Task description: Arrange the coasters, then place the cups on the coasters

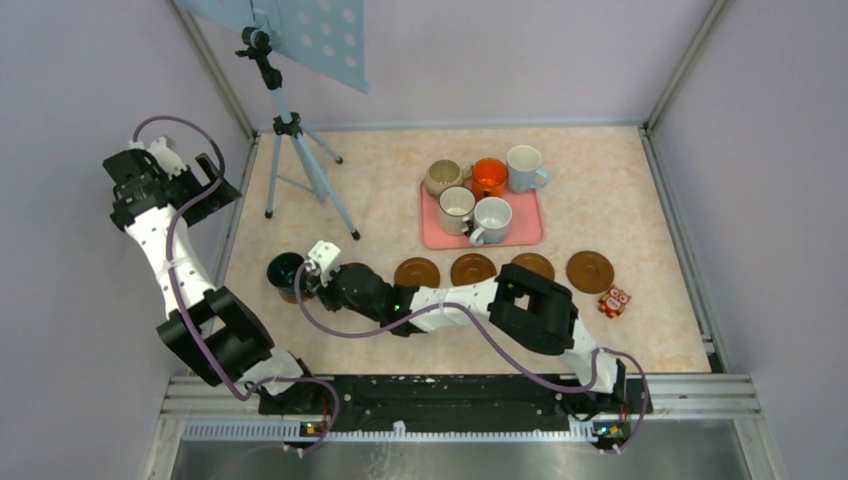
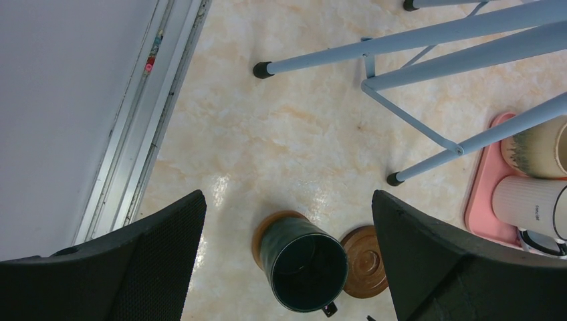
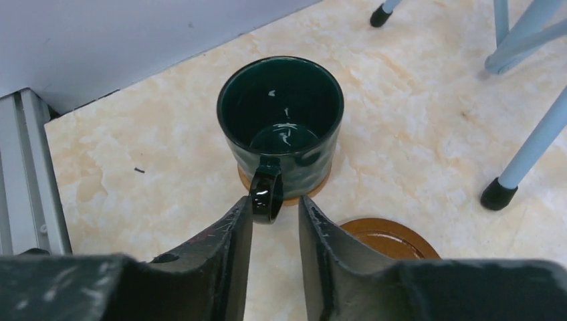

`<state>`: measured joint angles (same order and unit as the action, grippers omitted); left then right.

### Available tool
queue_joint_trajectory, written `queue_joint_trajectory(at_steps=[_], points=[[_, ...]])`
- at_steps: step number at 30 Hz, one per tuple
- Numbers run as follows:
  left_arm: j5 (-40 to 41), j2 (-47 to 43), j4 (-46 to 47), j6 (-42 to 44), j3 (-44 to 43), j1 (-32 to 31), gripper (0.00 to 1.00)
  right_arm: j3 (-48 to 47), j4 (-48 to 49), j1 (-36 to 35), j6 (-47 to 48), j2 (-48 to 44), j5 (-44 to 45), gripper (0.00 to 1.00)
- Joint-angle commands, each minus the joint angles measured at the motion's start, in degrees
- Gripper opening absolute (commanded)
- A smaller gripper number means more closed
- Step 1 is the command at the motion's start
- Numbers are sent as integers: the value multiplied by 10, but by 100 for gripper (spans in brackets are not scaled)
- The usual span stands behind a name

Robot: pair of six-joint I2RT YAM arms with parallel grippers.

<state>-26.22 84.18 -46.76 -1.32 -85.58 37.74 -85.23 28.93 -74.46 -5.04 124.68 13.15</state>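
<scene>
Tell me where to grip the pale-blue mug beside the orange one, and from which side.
Take the pale-blue mug by its handle, coming from the right. The mug stands upright and the handle sticks out that way, free of neighbours. The orange mug crowds its left side, so the jaws would likely have no room there.

Tan coaster [image 2: 263, 227] largely under green mug [image 2: 307, 267]; brown coaster [image 3: 388, 237] partly behind right pincer [image 3: 274, 204].
</scene>
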Motion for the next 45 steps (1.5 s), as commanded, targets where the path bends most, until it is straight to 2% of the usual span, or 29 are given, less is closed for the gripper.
queue_joint_trajectory(at_steps=[1, 6, 14, 23, 30, 45], points=[[-14, -30, 16, 8, -2, 3, 99, -40, -8, 2, -1, -3, 37, 24], [-8, -30, 19, 5, -2, 3, 99, -95, -56, 1, 0, 31, 85, 15], [-3, -20, 21, 1, -11, 4, 99, -139, -97, -1, -4, 65, 69, 16], [-1, -16, 24, 0, -10, 4, 99, -148, -114, -6, -1, 75, 79, 18], [0, -13, 25, 0, -11, 3, 99, -156, -121, -5, -7, 84, 51, 24], [-3, -12, 26, 2, -10, 4, 99, -169, -130, -6, -14, 90, 50, 36]])
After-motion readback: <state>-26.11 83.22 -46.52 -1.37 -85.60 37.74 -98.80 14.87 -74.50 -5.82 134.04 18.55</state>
